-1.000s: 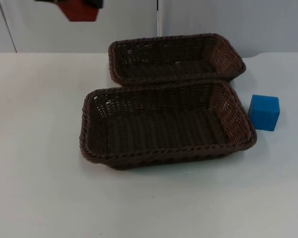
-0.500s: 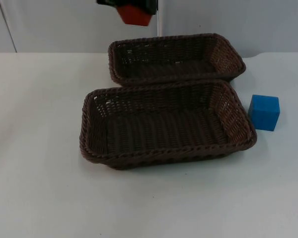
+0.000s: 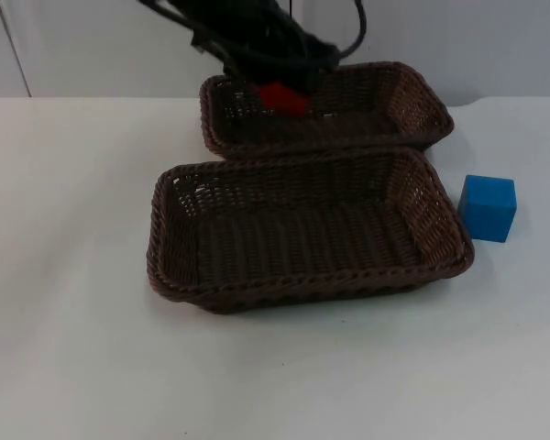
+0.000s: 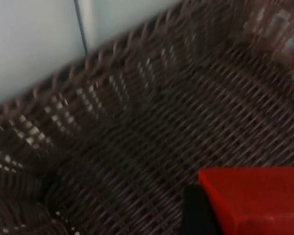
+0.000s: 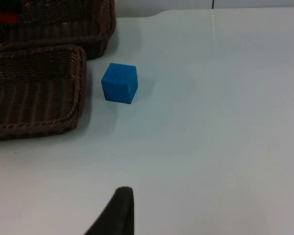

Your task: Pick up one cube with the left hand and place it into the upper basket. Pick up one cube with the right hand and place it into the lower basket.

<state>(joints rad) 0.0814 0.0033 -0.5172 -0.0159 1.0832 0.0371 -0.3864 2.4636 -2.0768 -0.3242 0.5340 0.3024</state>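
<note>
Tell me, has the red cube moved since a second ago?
Yes. The red cube, held in the left gripper, came rightward and down from above the table's left side into the upper basket.

**Colours on my table**

My left gripper (image 3: 280,87) is black, and the cube (image 3: 281,96) in it is bright red. The upper basket (image 3: 422,101) under it is dark brown wicker, its woven wall showing pale gaps between the strands. The lower basket (image 3: 307,284) is the same dark brown weave, with a braided rim. The other cube (image 3: 487,207) is plain blue. The table (image 3: 73,348) is white, the wall (image 3: 92,46) behind it pale grey.
</note>
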